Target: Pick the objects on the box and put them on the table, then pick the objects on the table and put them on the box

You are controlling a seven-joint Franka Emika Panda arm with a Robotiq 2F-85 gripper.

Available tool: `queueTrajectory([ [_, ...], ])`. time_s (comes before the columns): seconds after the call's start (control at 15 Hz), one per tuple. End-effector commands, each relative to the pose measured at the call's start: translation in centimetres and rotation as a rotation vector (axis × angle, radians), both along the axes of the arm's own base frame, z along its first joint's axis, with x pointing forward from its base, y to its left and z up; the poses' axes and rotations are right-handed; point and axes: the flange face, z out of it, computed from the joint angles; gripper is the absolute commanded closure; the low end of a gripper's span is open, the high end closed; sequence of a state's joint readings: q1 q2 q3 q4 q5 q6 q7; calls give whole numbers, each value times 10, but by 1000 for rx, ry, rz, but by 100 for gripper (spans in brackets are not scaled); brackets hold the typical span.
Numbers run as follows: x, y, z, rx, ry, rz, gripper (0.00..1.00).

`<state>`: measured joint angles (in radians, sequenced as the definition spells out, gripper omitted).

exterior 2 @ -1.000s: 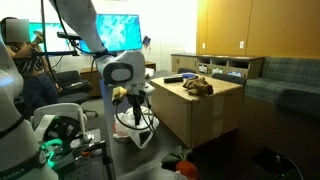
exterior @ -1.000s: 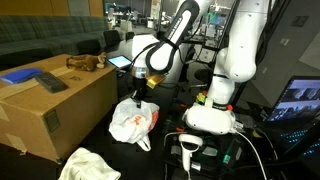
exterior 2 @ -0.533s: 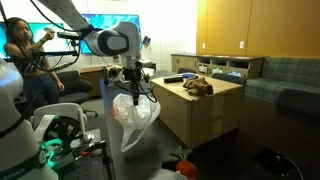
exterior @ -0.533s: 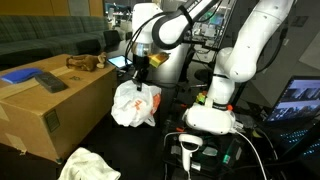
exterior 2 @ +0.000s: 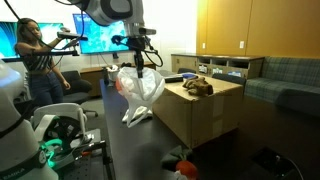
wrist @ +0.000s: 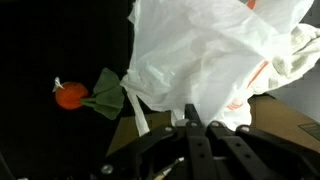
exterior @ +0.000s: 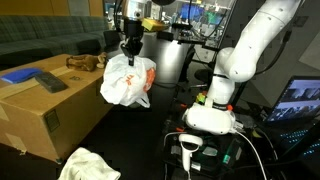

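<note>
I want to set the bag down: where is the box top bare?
Bare: the box corner nearest the bag, between dark grey slab and brown lump. Crowded: the end where blue pad lies beside that slab.

Both exterior views share carton (exterior: pixel 60 110) (exterior 2: pixel 200 120), opposite sides; wrist close, downward.

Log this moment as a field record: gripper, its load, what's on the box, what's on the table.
gripper: gripper shut on the top of the white-and-orange plastic bag
load: bag hangs in the air, clear of the table, beside the box
on box: blue flat pad, dark grey slab, brown lump
on table: large white cloth, small red-green toy
</note>
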<state>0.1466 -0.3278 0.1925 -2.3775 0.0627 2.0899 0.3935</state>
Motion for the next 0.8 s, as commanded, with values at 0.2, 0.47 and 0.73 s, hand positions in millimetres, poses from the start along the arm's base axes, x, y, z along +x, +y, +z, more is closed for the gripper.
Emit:
queueTrajectory([
  [0.2, 58, 16, 83, 47, -41, -60, 100],
  [0.47, 94, 16, 110, 75, -85, -77, 100],
  [0.73, 123, 14, 131, 103, -124, -73, 100],
])
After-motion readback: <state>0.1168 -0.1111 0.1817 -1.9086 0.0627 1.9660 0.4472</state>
